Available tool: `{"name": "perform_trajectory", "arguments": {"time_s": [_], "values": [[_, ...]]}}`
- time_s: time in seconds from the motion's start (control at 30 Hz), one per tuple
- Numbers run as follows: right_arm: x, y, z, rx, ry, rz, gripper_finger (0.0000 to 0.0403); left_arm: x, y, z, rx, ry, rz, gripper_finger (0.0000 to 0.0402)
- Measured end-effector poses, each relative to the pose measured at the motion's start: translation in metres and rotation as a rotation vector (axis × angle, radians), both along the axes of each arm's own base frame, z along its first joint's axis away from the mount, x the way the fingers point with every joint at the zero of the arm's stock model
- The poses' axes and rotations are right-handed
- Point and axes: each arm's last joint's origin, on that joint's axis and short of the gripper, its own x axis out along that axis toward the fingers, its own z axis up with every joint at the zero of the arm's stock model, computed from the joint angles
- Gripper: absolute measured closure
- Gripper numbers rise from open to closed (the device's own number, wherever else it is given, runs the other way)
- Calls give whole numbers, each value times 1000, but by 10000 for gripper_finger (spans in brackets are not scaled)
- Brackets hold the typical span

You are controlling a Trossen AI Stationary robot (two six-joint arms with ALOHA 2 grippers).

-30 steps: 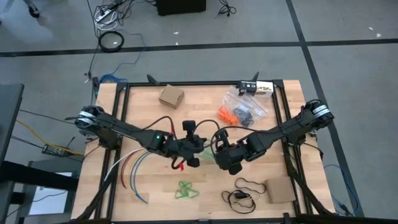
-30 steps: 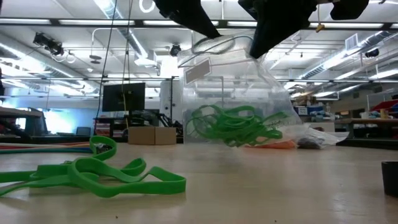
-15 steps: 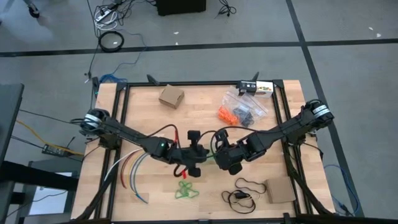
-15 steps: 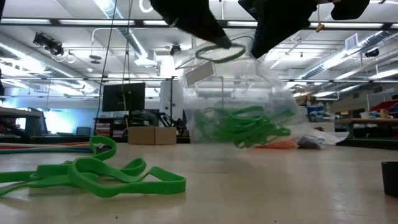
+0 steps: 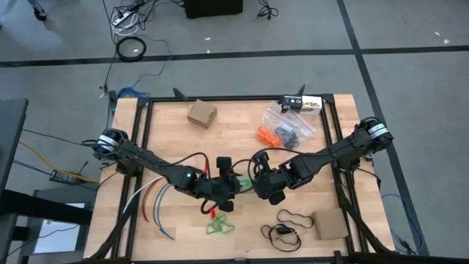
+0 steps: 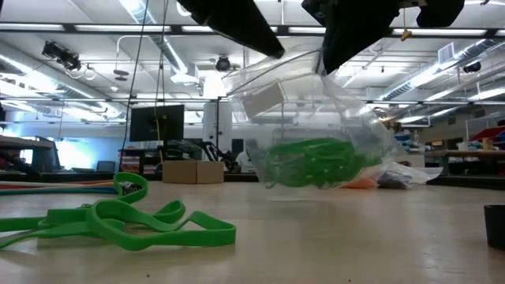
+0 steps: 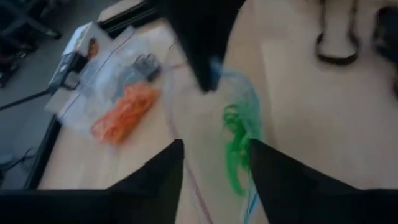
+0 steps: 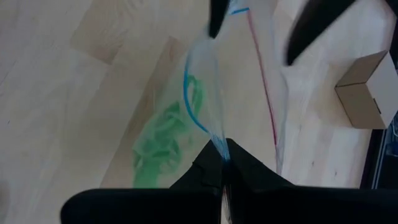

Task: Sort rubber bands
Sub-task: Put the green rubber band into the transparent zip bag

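Between the two arms, near the middle of the worktop (image 5: 242, 136), the right gripper (image 8: 222, 163) has its jaws pressed together on the rim of a clear bag (image 6: 312, 130), pinching the plastic by its blue seal line so the bag hangs with its mouth up; the left gripper (image 7: 214, 165) hovers just beside that mouth with its jaws spread and nothing between them, so I judge a band has just been let go into the bag; inside it lies a bunch of green bands (image 6: 312, 162), settled at the bottom of the bag, which hangs clear above the wood; a few more green bands (image 5: 218, 224) lie loose on the worktop near the front edge, just below the left gripper in the high view, and they show large at the front of the low view; orange bands (image 5: 267, 135) and dark bands (image 5: 288, 135) sit in other clear bags towards the far right corner, well apart from the work; a black cord loop (image 5: 292, 218) and coloured cables (image 5: 154, 198) lie to either side at the front, not part of the job; the step in hand, as I read it, is filling the green bag; the next move calls for the left gripper to drop to the loose green bands, close on one or more, and bring them to the mouth while the right gripper holds the rim.
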Motion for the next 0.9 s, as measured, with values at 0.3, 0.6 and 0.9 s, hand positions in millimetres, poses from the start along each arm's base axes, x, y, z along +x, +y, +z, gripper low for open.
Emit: {"name": "perform_trajectory", "arguments": {"time_s": [0.3, 0.6, 0.9], "values": [[-1, 0, -1, -2, 12, -6, 403, -34, -8, 49, -32, -10, 53, 168], [-1, -1, -1, -1, 10, -9, 403, -58, -49, 15, -350, 167, -110, 181], [1, 0, 0, 5, -8, -9, 403, -75, -43, -70, -624, 216, -24, 199]]}}
